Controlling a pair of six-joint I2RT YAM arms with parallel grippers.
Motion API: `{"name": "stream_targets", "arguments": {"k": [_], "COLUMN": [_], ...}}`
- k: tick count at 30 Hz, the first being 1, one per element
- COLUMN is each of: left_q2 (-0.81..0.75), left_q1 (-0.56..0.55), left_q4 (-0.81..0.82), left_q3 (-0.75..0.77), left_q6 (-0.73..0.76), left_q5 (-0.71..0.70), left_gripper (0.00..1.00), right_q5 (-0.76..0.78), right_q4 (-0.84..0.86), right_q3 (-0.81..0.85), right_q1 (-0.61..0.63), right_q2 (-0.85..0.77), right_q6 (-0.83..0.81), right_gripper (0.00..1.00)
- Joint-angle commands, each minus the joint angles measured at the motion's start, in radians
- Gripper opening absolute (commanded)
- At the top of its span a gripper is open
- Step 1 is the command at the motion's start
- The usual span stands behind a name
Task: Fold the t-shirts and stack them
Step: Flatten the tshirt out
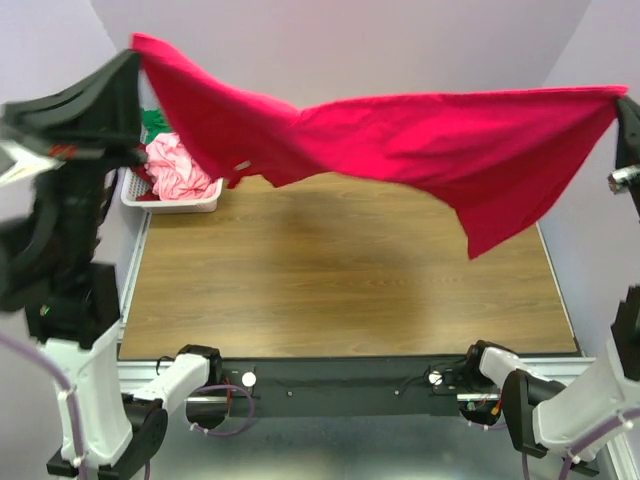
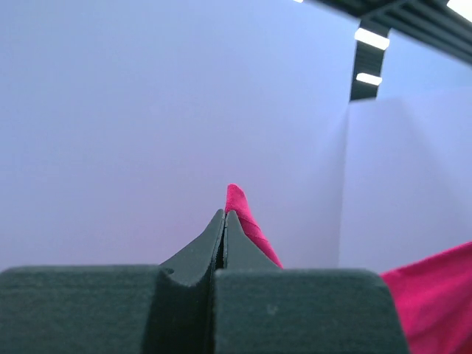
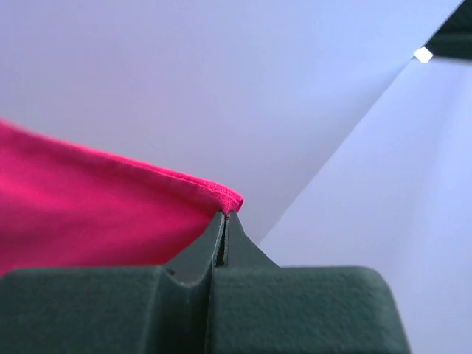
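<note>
Top view: a crimson-pink t-shirt point(image 1: 400, 140) is shown stretched in mid-air above a wood-grain table point(image 1: 340, 290), held at two opposite points and sagging slightly between them. One end is pinched high at the left by the left gripper point(image 1: 135, 48); the other end is pinched at the far right by the right gripper point(image 1: 622, 100). A loose flap of the garment is seen hanging down on the right side, clear of the tabletop. A shadow of the cloth is cast on the wood beneath it.

At the far left corner of the table a white slatted basket point(image 1: 175, 203) is placed, in which a light pink t-shirt point(image 1: 178, 168) and a green t-shirt point(image 1: 155, 122) are heaped, with a strip of darker red cloth visible at its near left edge.

Left wrist view: the left gripper point(image 2: 224, 215) is seen fully closed, its fingertips pressed together on a narrow twist of the crimson-pink fabric that protrudes just above them; more of the shirt appears at the lower right.

Right wrist view: the right gripper point(image 3: 224, 215) is likewise fully closed, a hemmed edge of the same shirt being clamped at its tips, the cloth extending leftward from the grip.
</note>
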Motion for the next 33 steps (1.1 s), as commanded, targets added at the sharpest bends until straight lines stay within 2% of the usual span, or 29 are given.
{"name": "stream_targets", "arguments": {"k": [1,8,13,16,17,18,21,25,28,32,33], "left_q2": [-0.018,-0.067,-0.085,-0.105,-0.117,-0.125,-0.137,-0.072,0.065,0.311,0.418], "left_q1": [-0.001,-0.003,-0.014,-0.023,-0.023,-0.024,-0.024,-0.026,-0.026,-0.024,-0.020], "left_q4": [0.022,0.011,0.010,0.034,0.043,0.057,0.150,0.244,0.331,0.385,0.390], "left_q3": [0.074,0.137,0.055,-0.098,-0.148,-0.203,-0.494,-0.731,-0.830,-0.799,-0.783], "left_q6": [-0.035,-0.032,-0.007,-0.002,-0.007,-0.009,-0.019,-0.022,-0.007,0.010,0.011], "left_q5": [0.004,0.003,-0.022,-0.034,-0.030,-0.020,-0.025,-0.039,-0.059,-0.074,-0.074], "left_gripper": [0.00,0.00,0.00,0.00,0.00,0.00,0.00,0.00,0.00,0.00,0.00], "right_q5": [0.088,0.163,0.140,0.087,0.069,0.050,-0.015,-0.090,-0.144,-0.194,-0.204], "right_q4": [-0.018,0.032,0.037,0.049,0.057,0.080,0.153,0.244,0.391,0.583,0.604], "right_q3": [0.124,0.156,0.017,-0.184,-0.322,-0.391,-0.691,-0.994,-1.213,-1.339,-1.341], "right_q1": [0.001,0.001,0.001,0.001,0.001,0.001,0.001,0.001,0.001,0.001,0.001], "right_q2": [0.024,-0.007,-0.051,-0.105,-0.120,-0.137,-0.203,-0.215,-0.156,0.030,0.083], "right_q6": [0.071,0.091,0.094,0.093,0.094,0.093,0.096,0.087,0.103,0.113,0.107], "right_gripper": [0.00,0.01,0.00,0.00,0.01,0.00,0.00,0.00,0.00,0.00,0.00]}}
